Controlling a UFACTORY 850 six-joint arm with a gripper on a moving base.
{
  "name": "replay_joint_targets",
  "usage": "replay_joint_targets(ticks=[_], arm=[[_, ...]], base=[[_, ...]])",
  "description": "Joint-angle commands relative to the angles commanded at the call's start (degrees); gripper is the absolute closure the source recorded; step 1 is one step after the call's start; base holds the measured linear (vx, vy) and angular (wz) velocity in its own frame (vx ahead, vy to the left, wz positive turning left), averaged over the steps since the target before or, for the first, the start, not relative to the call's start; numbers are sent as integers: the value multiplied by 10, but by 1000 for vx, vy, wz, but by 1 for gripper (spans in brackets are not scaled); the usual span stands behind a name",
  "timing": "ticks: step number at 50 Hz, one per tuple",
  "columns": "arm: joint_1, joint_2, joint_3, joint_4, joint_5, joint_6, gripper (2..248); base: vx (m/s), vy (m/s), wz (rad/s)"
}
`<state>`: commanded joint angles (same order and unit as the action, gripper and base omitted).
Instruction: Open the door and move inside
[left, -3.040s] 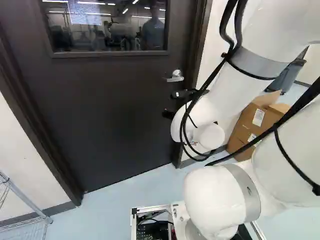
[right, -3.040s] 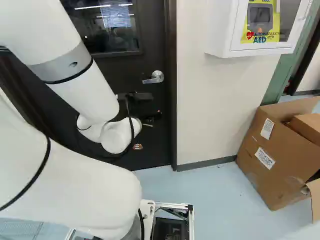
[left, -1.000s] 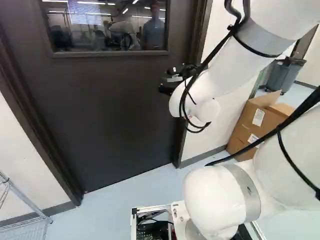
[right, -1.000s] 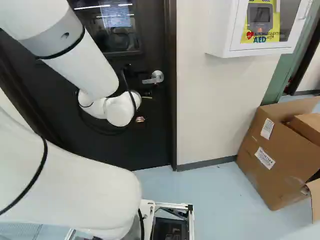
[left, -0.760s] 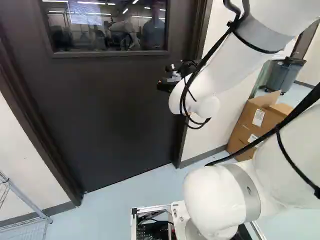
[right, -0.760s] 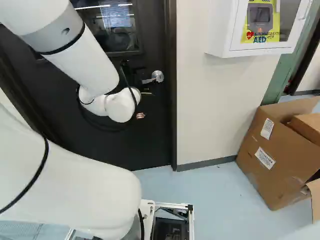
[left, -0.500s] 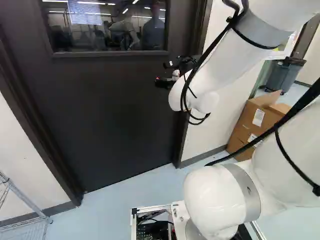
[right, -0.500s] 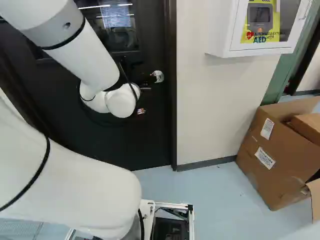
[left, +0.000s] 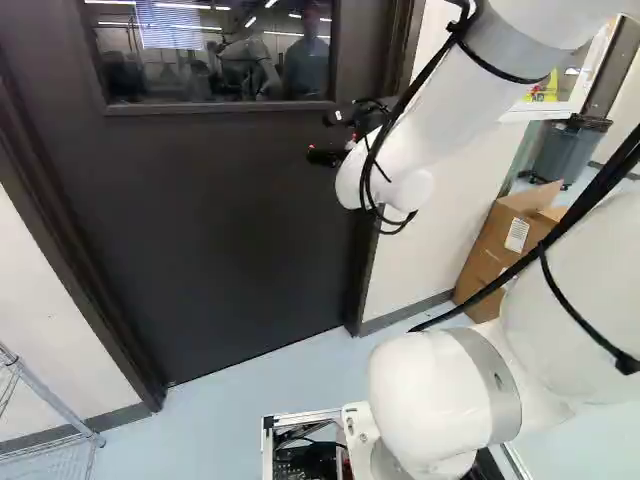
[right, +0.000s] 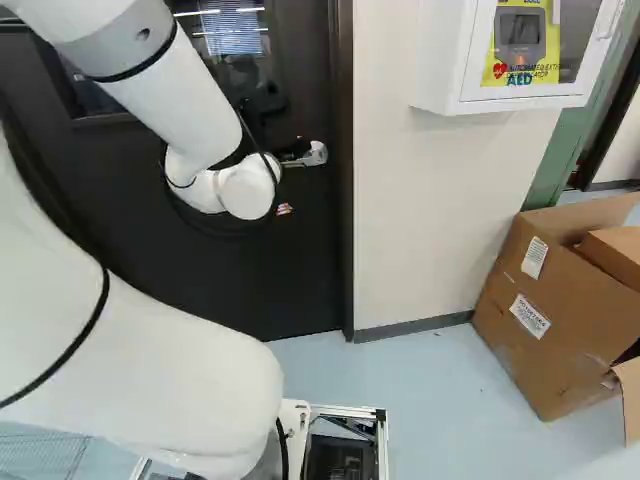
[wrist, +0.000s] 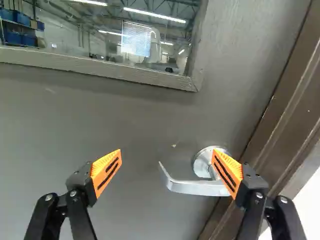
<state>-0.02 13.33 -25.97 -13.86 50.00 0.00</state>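
In the left base view my gripper (left: 330, 138) is raised in front of the dark door (left: 210, 230), which stands closed in its frame. The silver lever handle (right: 316, 154) shows beside the wrist in the right base view; the arm and gripper hide it in the left one. Seen from the wrist, the gripper (wrist: 167, 157) has its orange-padded fingers wide apart. The lever (wrist: 192, 188) reaches into the gap between them, its free end bent toward the door's window. One finger overlaps the handle's round base; whether it touches cannot be told.
The door frame (wrist: 280, 125) runs close beside the handle-side finger. Right of the door are a wall (right: 430, 220), a white cabinet (right: 450, 60) and cardboard boxes (right: 545, 300). A wire rack (left: 45, 400) stands at the left of the left base view.
The arm has lifted the gripper along the door, from below the handle to about its height. The handle has gone from sight in the left base view. Base and door have not moved.
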Motion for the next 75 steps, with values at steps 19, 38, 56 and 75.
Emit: replay_joint_targets(ticks=[19, 38, 56, 75], arm=[[2, -26, -24, 0, 0, 0, 3], [7, -42, -26, 0, 0, 0, 3], [14, -63, -22, 0, 0, 0, 3], [19, -85, -17, 0, 0, 0, 3]], base=[[0, 0, 0], [0, 0, 0], [0, 0, 0], [0, 0, 0]])
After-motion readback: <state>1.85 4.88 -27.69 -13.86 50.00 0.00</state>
